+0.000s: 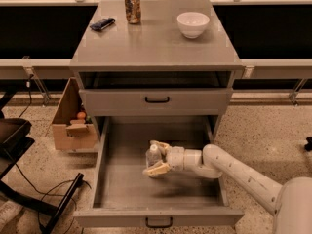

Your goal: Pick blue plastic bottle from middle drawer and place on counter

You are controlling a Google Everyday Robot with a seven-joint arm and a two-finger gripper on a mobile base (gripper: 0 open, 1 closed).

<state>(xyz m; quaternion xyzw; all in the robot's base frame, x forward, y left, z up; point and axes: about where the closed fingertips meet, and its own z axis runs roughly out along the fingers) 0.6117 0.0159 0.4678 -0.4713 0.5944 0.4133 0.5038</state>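
Note:
The blue plastic bottle (152, 156), clear with a white cap, stands upright on the floor of the pulled-out middle drawer (122, 189). My gripper (156, 157) reaches in from the right, with one finger behind the bottle and one in front of it. The fingers are spread and lie close to the bottle's sides. The bottle rests on the drawer floor. The counter (156, 45) is the grey top of the cabinet above.
On the counter stand a patterned drink can (132, 7), a white bowl (193, 23) and a small black object (102, 24). The drawer front above (157, 101) is shut. A cardboard box (73, 126) and black furniture (14, 135) stand on the left.

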